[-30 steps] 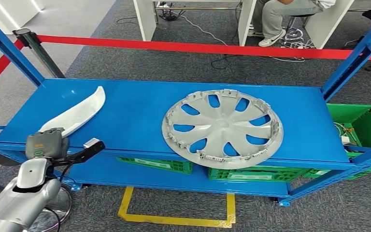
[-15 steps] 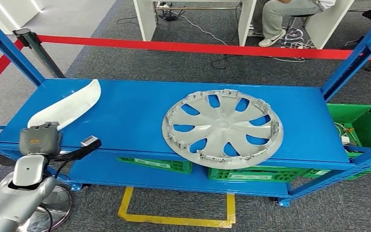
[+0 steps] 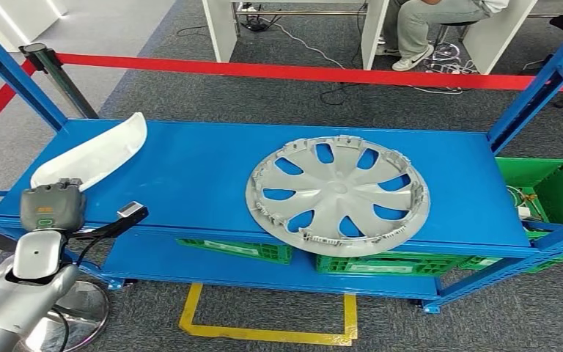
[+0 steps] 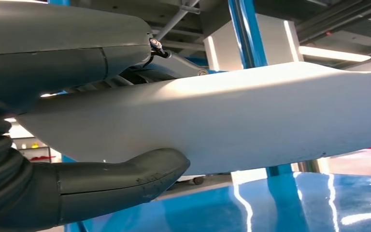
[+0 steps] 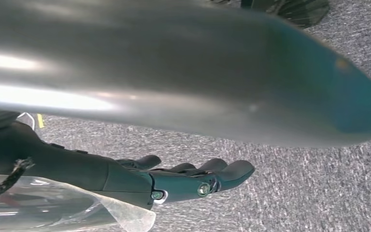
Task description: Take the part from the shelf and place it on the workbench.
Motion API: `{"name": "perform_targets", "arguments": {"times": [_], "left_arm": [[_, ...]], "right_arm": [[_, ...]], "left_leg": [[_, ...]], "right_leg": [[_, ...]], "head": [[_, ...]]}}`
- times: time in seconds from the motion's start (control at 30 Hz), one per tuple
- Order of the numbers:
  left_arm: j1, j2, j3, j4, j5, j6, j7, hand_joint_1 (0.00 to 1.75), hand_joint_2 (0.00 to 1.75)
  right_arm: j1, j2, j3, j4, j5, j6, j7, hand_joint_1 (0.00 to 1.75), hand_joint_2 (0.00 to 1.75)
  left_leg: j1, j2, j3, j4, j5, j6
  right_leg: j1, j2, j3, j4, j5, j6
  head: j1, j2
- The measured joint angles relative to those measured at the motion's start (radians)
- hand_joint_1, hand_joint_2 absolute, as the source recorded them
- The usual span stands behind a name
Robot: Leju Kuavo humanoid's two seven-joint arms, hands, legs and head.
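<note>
A long, curved white part hangs over the left end of the blue shelf. My left hand grips its near end at the shelf's front left corner. In the left wrist view the white part lies clamped between the grey thumb and the darker fingers, just above the shelf top. A large grey wheel cover lies flat on the shelf, right of the middle. My right hand hangs over grey carpet, holding nothing, its fingers stretched out.
Blue uprights stand at the shelf's corners. Green crates sit on the lower level and at the right. A red barrier tape runs behind the shelf, and a seated person is beyond it. A yellow floor marking lies in front.
My left hand has carried the white part to the left and slightly away from me, so its far tip now lies nearer the shelf's back left. The wheel cover has stayed put.
</note>
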State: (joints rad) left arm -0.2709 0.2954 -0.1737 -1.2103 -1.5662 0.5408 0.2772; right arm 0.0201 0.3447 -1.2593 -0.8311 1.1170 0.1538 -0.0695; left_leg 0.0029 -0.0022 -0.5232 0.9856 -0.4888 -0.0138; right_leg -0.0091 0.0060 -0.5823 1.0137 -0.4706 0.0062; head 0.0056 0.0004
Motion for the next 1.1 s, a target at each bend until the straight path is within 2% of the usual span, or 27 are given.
{"name": "perform_targets", "arguments": {"times": [0.43,0.83,1.0,1.1], "left_arm": [[-0.002,0.003,-0.008,-0.001,-0.001,0.004,-0.002,1.75,1.75],[0.004,0.003,-0.009,-0.023,0.014,0.009,-0.057,1.75,1.75],[0.009,0.020,-0.021,-0.057,0.002,0.025,-0.009,1.75,1.75],[0.008,0.044,-0.044,-0.076,0.002,0.027,0.030,1.75,1.75]], "right_arm": [[-0.001,0.000,0.000,0.008,0.000,-0.001,-0.001,0.00,0.00],[-0.001,0.000,0.000,0.013,-0.002,-0.004,-0.003,0.00,0.00],[-0.001,-0.001,0.000,0.016,-0.005,-0.004,-0.004,0.00,0.00],[-0.001,-0.001,0.000,0.021,-0.006,-0.004,-0.004,0.00,0.00]], "left_leg": [[0.000,0.000,0.000,0.000,0.000,0.000],[0.000,0.000,0.000,0.000,0.000,0.000],[0.000,0.000,0.000,0.000,0.000,0.000],[-0.001,0.000,-0.002,0.007,-0.003,0.006]], "right_leg": [[0.000,0.000,0.000,0.000,0.000,0.000],[0.000,0.000,0.000,0.000,0.000,0.000],[0.000,0.000,0.000,0.000,0.000,0.000],[-0.003,0.000,0.000,-0.002,0.002,0.004]], "head": [[0.000,0.000],[0.000,0.000],[0.000,0.000],[0.000,0.000]]}}
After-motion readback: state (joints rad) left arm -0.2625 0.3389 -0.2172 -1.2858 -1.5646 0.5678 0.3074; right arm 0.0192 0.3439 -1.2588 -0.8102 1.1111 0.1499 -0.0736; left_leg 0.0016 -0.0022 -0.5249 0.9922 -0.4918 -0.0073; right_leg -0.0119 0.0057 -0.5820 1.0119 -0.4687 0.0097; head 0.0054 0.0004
